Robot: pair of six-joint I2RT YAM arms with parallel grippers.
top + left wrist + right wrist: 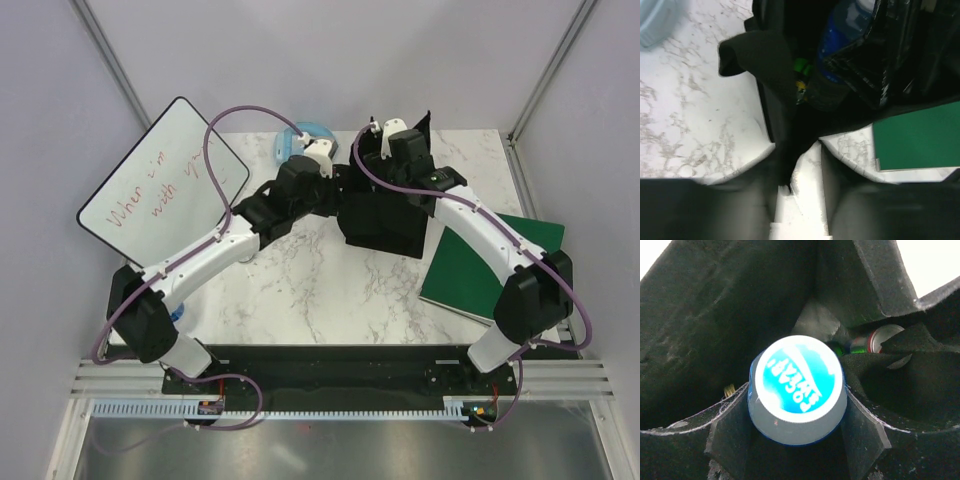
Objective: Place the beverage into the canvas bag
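Note:
The canvas bag stands black and open at the table's middle. My right gripper reaches down into its mouth. In the right wrist view my right gripper is shut on the beverage, a blue bottle with a white and blue cap, inside the canvas bag. My left gripper is at the bag's left rim. In the left wrist view my left gripper stands partly open, a strip of the canvas bag lying against its left finger with bare table beside it. The beverage shows inside.
A flat green book lies right of the bag, partly under the right arm. A whiteboard leans at the back left. A light blue object sits behind the left gripper. A can lies inside the bag.

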